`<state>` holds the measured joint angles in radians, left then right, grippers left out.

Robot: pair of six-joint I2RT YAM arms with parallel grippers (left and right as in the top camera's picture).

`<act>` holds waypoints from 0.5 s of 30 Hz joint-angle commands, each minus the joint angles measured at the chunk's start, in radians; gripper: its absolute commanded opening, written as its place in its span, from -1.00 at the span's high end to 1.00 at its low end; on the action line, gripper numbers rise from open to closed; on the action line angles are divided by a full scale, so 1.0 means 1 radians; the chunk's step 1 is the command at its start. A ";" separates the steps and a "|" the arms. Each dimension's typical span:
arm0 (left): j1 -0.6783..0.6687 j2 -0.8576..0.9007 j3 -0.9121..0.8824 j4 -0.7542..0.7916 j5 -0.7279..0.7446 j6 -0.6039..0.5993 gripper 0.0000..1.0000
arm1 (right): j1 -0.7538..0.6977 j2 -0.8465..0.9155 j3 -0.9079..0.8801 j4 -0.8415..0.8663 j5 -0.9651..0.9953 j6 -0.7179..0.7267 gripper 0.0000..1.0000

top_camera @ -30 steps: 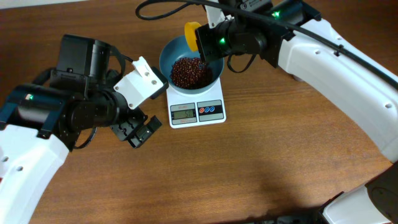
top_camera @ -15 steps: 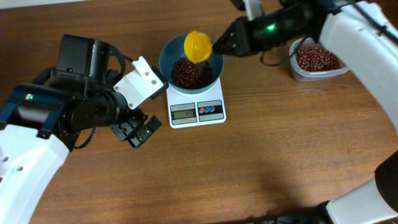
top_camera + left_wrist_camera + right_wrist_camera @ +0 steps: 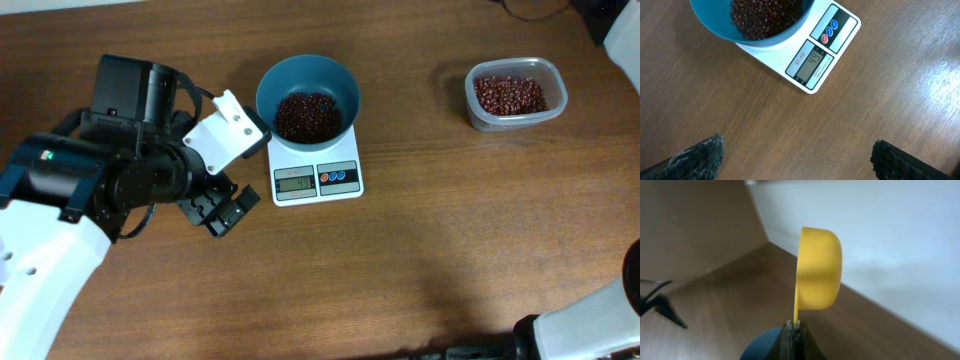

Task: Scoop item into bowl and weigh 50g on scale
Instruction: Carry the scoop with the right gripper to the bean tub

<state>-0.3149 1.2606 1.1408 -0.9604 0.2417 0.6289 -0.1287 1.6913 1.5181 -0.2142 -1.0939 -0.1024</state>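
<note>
Small dark red-brown beans [image 3: 307, 115] heaped in a round deep blue plastic bowl [image 3: 283, 75] atop a white rectangular digital scale [image 3: 317, 181].
My left end effector [image 3: 222, 210] gapes wide just beside the scale over the grained wooden table [image 3: 420, 250]; my right end effector [image 3: 795, 332] pinches a smooth yellow plastic scoop [image 3: 818, 270]. A clear plastic tub [image 3: 478, 112] of beans sits well apart.
</note>
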 commanded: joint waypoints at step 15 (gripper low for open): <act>-0.003 -0.004 0.011 0.001 0.000 0.012 -0.97 | -0.232 -0.519 -0.019 -1.210 0.647 0.309 0.92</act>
<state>-0.3149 1.2610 1.1416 -0.9607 0.2413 0.6289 -0.3553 1.2037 1.5299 -1.3670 -0.5987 0.2234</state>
